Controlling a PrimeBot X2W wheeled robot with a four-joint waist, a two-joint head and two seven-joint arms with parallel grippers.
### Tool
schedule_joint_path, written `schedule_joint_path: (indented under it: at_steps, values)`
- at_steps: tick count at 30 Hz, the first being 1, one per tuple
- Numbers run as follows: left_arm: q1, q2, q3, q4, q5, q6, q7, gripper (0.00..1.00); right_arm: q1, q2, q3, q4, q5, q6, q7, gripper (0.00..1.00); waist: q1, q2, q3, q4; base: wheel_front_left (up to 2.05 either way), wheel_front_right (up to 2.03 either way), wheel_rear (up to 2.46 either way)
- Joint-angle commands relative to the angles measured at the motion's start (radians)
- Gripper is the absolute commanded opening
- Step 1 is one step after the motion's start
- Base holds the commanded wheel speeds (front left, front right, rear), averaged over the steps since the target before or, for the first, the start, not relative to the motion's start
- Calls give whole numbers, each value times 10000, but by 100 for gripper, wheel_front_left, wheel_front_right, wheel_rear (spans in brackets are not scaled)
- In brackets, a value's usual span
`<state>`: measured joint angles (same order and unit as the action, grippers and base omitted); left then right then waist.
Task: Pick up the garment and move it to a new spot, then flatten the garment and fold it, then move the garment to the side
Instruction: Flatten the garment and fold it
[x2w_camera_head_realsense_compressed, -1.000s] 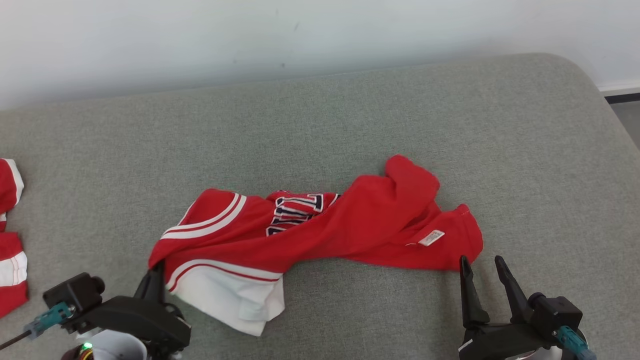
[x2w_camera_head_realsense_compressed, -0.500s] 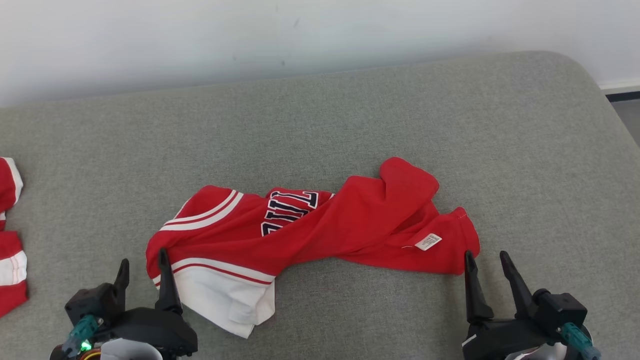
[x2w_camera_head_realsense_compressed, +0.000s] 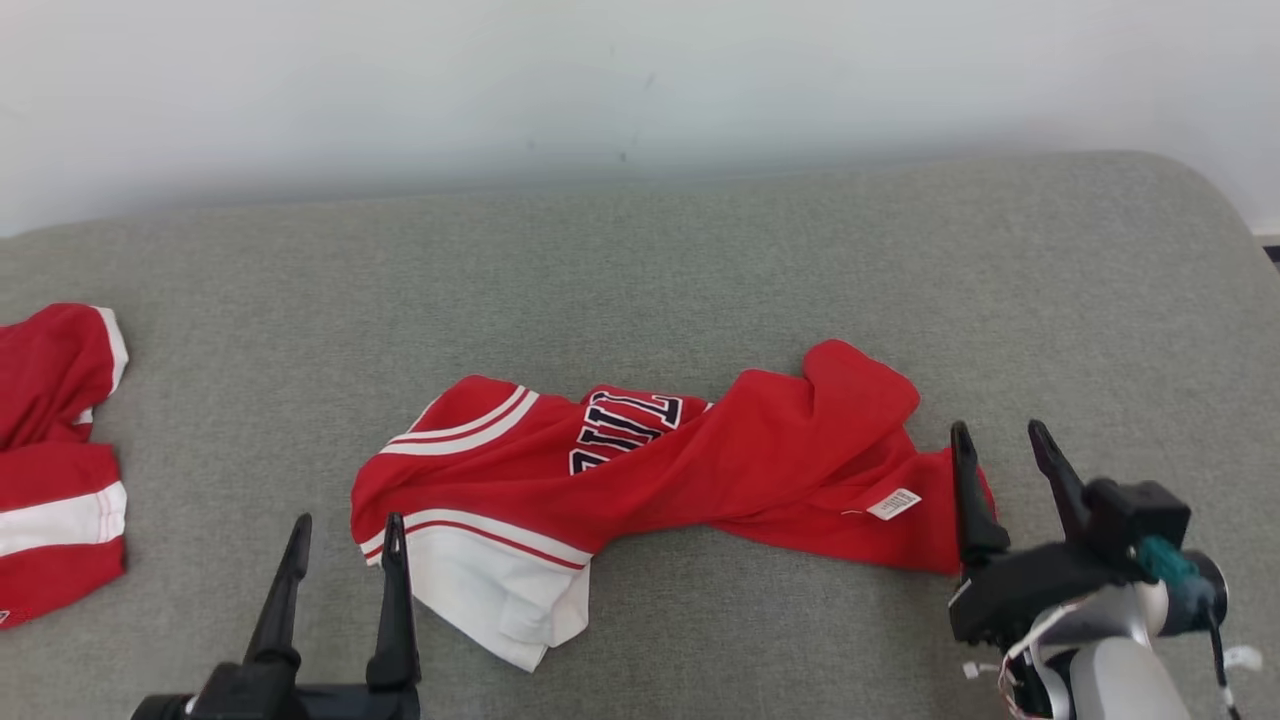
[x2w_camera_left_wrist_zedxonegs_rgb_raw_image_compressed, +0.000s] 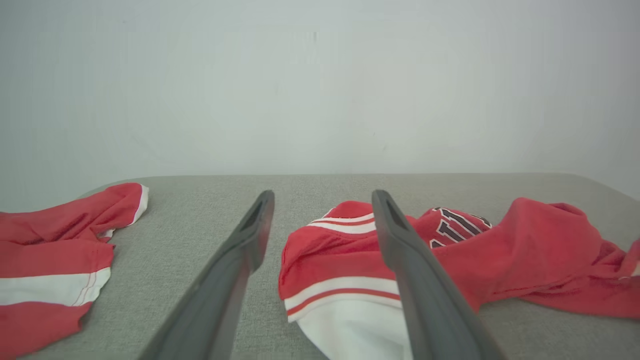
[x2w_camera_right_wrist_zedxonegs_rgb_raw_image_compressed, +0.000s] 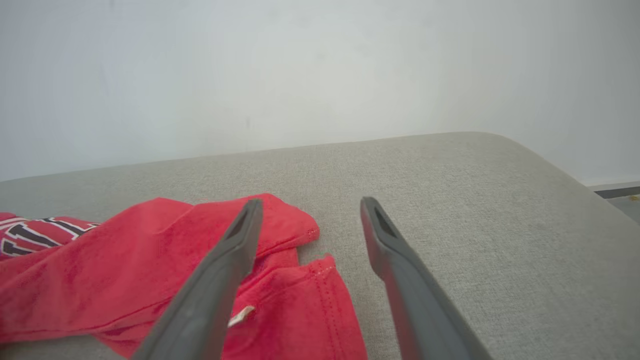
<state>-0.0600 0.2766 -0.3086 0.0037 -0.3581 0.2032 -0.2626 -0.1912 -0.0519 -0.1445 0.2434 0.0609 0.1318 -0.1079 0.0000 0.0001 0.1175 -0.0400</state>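
Note:
A crumpled red jersey (x2w_camera_head_realsense_compressed: 700, 470) with white trim and dark lettering lies stretched across the middle of the grey cushion (x2w_camera_head_realsense_compressed: 640, 270); its white-striped end (x2w_camera_left_wrist_zedxonegs_rgb_raw_image_compressed: 345, 295) points towards me on the left, and a small white tag shows near its right end (x2w_camera_right_wrist_zedxonegs_rgb_raw_image_compressed: 300, 295). My left gripper (x2w_camera_head_realsense_compressed: 345, 525) stands open just off that white-striped corner, apart from the cloth. My right gripper (x2w_camera_head_realsense_compressed: 1003, 435) is open and raised above the jersey's right edge, its left finger (x2w_camera_right_wrist_zedxonegs_rgb_raw_image_compressed: 220, 280) over the red fabric. Neither holds anything.
A second red and white garment (x2w_camera_head_realsense_compressed: 55, 450) lies at the cushion's left edge, also seen in the left wrist view as a red and white garment (x2w_camera_left_wrist_zedxonegs_rgb_raw_image_compressed: 55, 250). A white wall (x2w_camera_head_realsense_compressed: 640, 80) runs behind. The cushion's rounded right end drops off to the floor.
The left gripper has let go of the jersey's left corner and drawn back, open. The right gripper has lifted and moved over the jersey's right end. The camera view has shifted.

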Motion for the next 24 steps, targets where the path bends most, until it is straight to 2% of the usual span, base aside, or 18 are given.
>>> schedule_joint_path:
  at_steps: [1, 8, 9, 16, 20, 24]
  values:
    - [451, -356, 266, -238, 394, -286, -28, 100, -241, -99, 9, -171, -45, -22, 606, 100, 0, -1, -115, 194, 0, 0, 0]
    - [1182, -1314, 853, -72, 1137, -1487, -31, 100, -1048, -862, 17, -202, 386, -22, 3179, 100, 0, -1, -152, 577, 0, 0, 0]
    - [1182, -1314, 853, -72, 1137, -1487, -31, 100, -1048, -862, 17, -202, 386, -22, 3179, 100, 0, -1, -152, 577, 0, 0, 0]
    - [981, -1785, 1321, 131, 1716, -2226, -32, 100, -2416, -1825, 424, 540, 1288, -22, 5883, 100, 0, -1, 262, 943, 0, 0, 0]
    - [741, -1956, 1434, 178, 1930, -2512, -32, 100, -3194, -2312, 500, 1246, 1680, -22, 6798, 100, 0, -1, 677, 1226, 0, 0, 0]
    - [577, -2092, 1459, 269, 2017, -2719, -32, 100, -3748, -2534, 649, 1832, 1818, -22, 7452, 100, 0, -1, 1075, 1498, 0, 0, 0]
